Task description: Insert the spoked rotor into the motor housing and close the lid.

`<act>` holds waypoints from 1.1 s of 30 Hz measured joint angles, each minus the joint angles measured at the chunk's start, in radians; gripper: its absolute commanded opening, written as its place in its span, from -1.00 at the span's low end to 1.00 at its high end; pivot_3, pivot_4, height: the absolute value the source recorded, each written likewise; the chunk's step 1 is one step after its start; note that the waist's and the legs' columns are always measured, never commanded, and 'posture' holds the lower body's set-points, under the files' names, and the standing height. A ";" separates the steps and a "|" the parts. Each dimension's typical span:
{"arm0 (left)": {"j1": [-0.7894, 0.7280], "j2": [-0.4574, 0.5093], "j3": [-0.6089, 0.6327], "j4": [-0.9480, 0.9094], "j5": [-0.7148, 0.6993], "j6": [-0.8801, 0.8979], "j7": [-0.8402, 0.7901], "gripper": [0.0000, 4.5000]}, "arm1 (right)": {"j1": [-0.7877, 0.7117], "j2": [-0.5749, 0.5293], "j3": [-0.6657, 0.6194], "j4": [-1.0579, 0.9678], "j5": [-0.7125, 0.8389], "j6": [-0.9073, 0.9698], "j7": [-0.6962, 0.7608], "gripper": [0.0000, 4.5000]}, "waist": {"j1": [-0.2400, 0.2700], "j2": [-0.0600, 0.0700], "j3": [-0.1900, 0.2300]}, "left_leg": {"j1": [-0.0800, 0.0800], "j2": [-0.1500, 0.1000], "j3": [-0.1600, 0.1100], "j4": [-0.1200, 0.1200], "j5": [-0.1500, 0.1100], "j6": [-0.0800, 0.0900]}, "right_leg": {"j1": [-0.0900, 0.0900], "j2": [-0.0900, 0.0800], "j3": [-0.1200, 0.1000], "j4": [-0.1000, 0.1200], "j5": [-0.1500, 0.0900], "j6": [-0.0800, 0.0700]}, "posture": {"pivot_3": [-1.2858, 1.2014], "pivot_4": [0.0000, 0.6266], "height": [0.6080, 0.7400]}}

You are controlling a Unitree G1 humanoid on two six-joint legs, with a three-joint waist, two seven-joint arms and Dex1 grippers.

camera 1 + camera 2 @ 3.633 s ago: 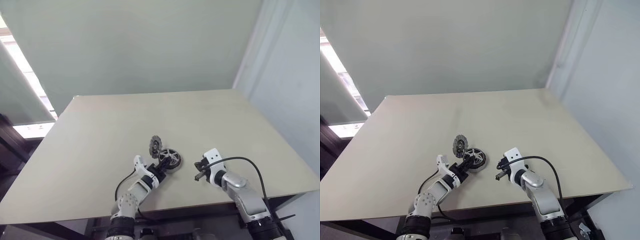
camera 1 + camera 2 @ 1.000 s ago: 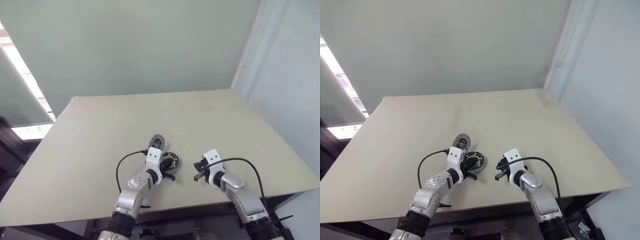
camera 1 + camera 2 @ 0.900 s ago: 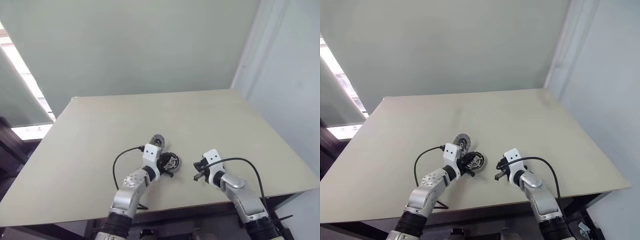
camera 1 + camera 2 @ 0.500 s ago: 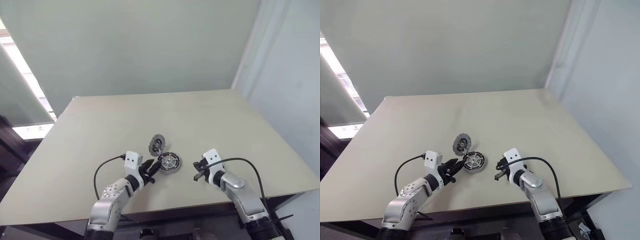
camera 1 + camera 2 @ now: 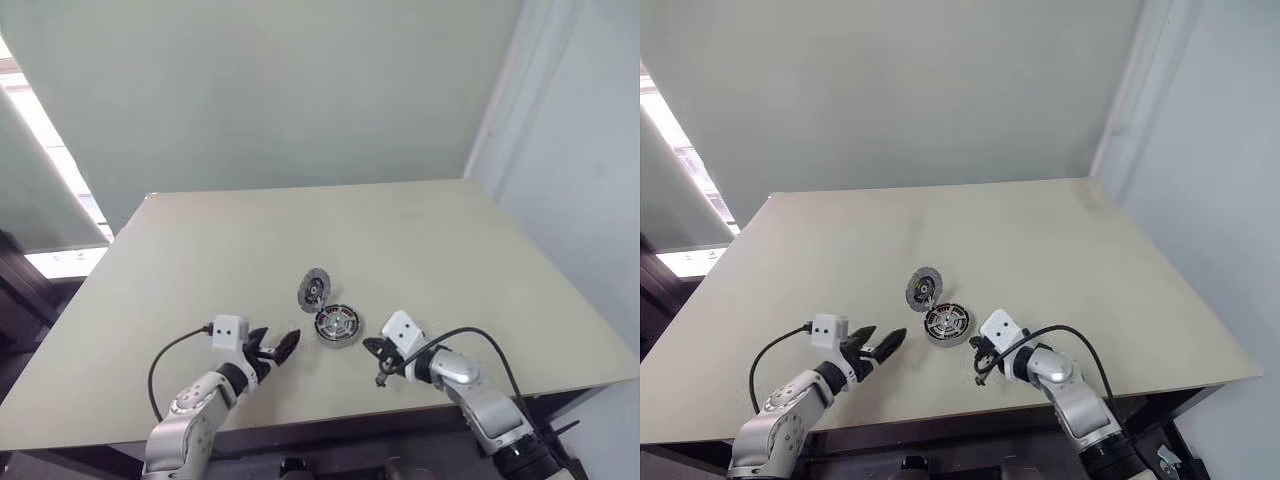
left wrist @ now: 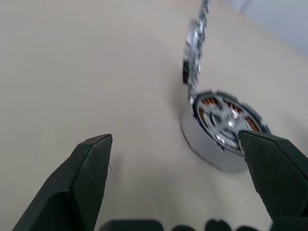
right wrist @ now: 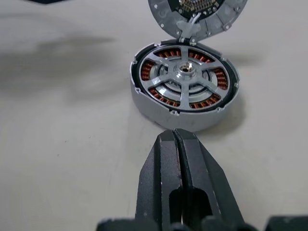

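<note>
Two grippers flank the motor housing [image 7: 185,91] near the table's [image 5: 200,260] front edge, spoked rotor [image 7: 184,73] seated inside, lid [image 7: 198,14] tilted up at its far rim: the right gripper [image 7: 179,144], pinched shut and empty, sits nearer than the wide-open, empty left gripper [image 5: 873,350].
</note>
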 measured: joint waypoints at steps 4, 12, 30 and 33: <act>-0.004 -0.007 0.002 0.001 -0.001 -0.008 0.009 0.99 | -0.012 -0.001 0.005 0.000 -0.011 -0.013 0.005 -1.00 | 0.000 0.000 0.000 | 0.000 0.000 0.000 -0.001 0.000 0.000 | 0.000 0.000 0.000 0.000 0.000 0.000 | 0.03 -1.00 1.00; -0.013 -0.009 0.006 0.023 -0.001 -0.025 0.011 1.00 | -0.034 -0.018 0.048 -0.028 -0.046 0.046 0.029 -0.10 | 0.000 0.000 0.000 | 0.000 0.000 0.000 0.000 0.000 0.000 | 0.000 0.000 0.000 0.000 0.000 0.000 | 0.03 -1.00 1.00; -0.002 0.006 0.007 0.034 -0.052 0.030 -0.021 0.09 | -0.196 -0.033 0.197 0.109 -0.238 -0.108 0.061 1.00 | 0.000 -0.001 0.000 | 0.000 0.000 0.000 0.000 0.000 0.000 | 0.000 0.000 0.000 0.000 0.000 0.000 | 0.03 -1.00 1.00; 0.000 0.007 0.007 0.023 -0.056 0.040 -0.023 -0.40 | -0.221 -0.019 0.218 0.171 -0.270 -0.133 0.058 1.00 | 0.000 -0.001 0.000 | 0.000 0.000 0.000 0.000 0.000 0.000 | 0.000 0.000 0.000 0.000 0.000 0.000 | 0.03 -1.00 1.00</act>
